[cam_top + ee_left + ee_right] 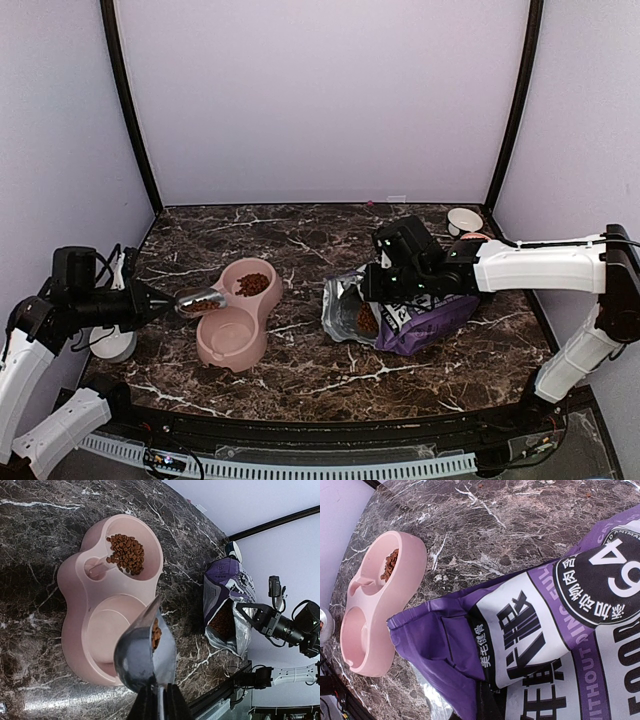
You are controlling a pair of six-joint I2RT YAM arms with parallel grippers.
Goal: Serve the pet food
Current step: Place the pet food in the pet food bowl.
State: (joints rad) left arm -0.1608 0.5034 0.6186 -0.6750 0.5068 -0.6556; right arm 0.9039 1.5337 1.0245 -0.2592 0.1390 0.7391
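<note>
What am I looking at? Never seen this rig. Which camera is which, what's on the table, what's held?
Two robot arms stand at the near edge of a marble table. The top view looks down from above and behind; the other two come from cameras on the left and right wrists. On it: a pink double bowl, far cup holding kibble, near cup empty, and a purple bag. The left end effector grips a metal scoop of kibble, by the empty cup. The right end effector pinches the bag's edge.
</note>
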